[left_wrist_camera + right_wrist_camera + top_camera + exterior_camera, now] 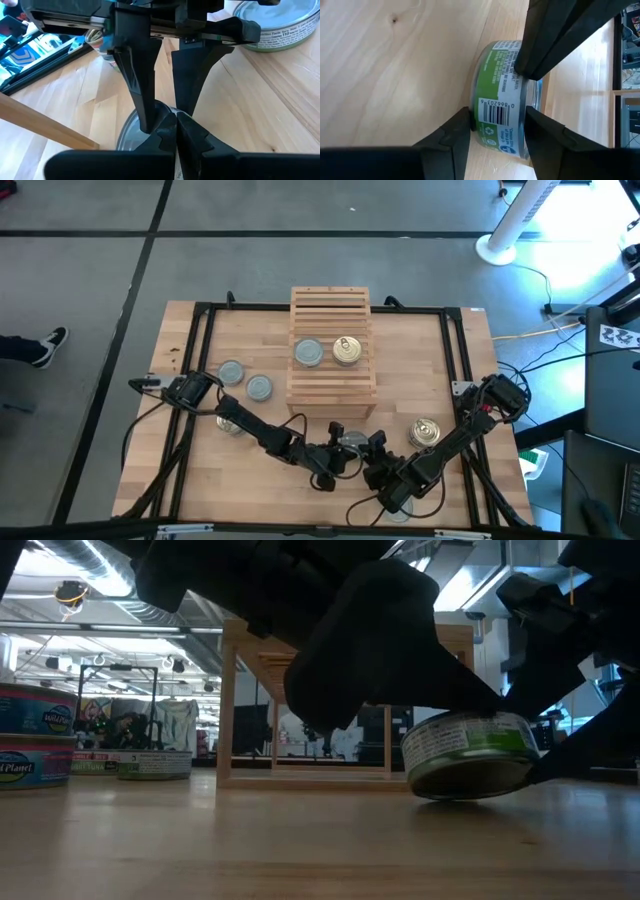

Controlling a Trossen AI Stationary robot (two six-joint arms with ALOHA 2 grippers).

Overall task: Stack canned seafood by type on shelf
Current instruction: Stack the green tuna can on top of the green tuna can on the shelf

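Note:
A flat can (352, 441) with a grey top and a green label (470, 745) sits tilted on the table in front of the slatted shelf (330, 395). My right gripper (497, 132) is closed on it, coming from the near right. My left gripper (175, 122) is shut and reaches in from the left, its tips on the can's top. Two more cans rest flat on the shelf: a grey-blue one (308, 352) and a golden one (346, 349). My left gripper presses its shut fingertips (535, 55) down on the can's grey top (131, 137), slanting down from the table's left. My right gripper pinches the can across its height, one finger (452, 137) on each flat face, beside the barcode on the wall (501, 111). It slants down from the near right. The can is tilted, its lower edge (445, 792) on the table and the side toward my right gripper raised.
Two grey-topped cans (231, 371) (259, 387) lie on the table left of the shelf, with a third (228, 423) half under my left arm. A golden can (425, 432) stands to the right. A black frame (200, 315) borders the table.

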